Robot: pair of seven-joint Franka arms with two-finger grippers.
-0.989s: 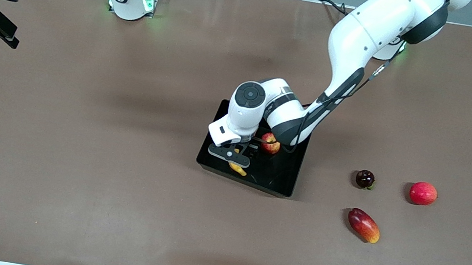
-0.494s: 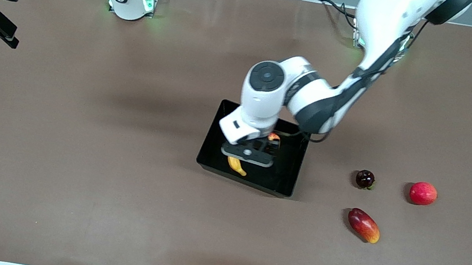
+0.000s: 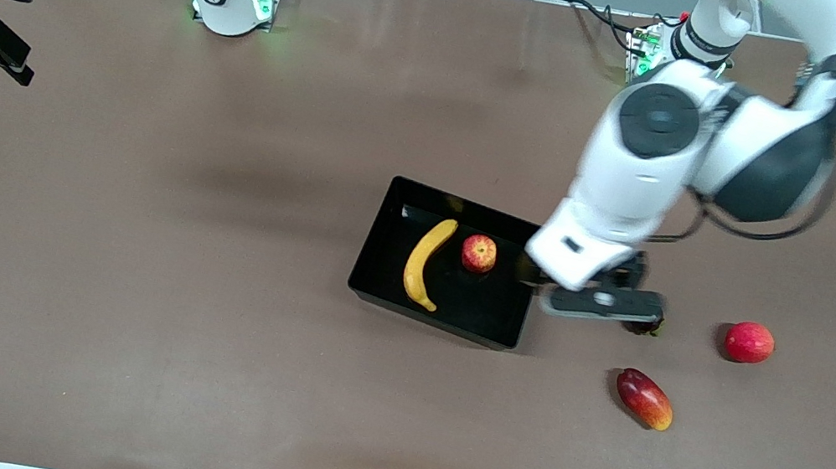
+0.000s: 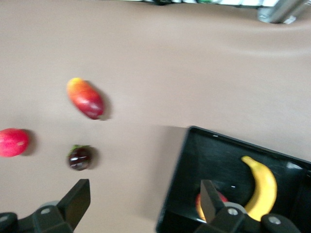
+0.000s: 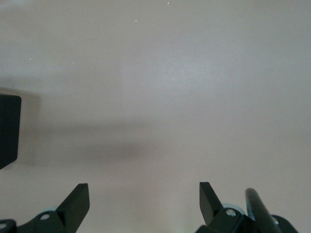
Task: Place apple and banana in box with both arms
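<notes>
The black box point(image 3: 493, 305) sits mid-table. In it lie the yellow banana point(image 3: 426, 261) and, beside it, the streaked red apple point(image 3: 478, 253). My left gripper point(image 3: 600, 302) hangs open and empty over the table between the box's wall and a small dark fruit point(image 3: 645, 327). The left wrist view shows the box point(image 4: 214, 162), the banana point(image 4: 262, 187) and the apple point(image 4: 221, 197), which is partly hidden by one finger; the left gripper point(image 4: 144, 199) holds nothing. My right gripper point(image 3: 18, 61) waits open at the right arm's end of the table, and in its wrist view the right gripper point(image 5: 144, 201) has only bare mat below it.
Toward the left arm's end lie a pinkish-red round fruit point(image 3: 749, 342) and an elongated red-and-yellow fruit point(image 3: 643, 399), the latter nearer the camera. The left wrist view shows the dark fruit point(image 4: 79, 158) and the oval fruit point(image 4: 86, 98) too. Brown mat covers the table.
The left arm has risen off the box and swung toward its own end of the table, uncovering the banana and apple in the box. The right arm has not moved.
</notes>
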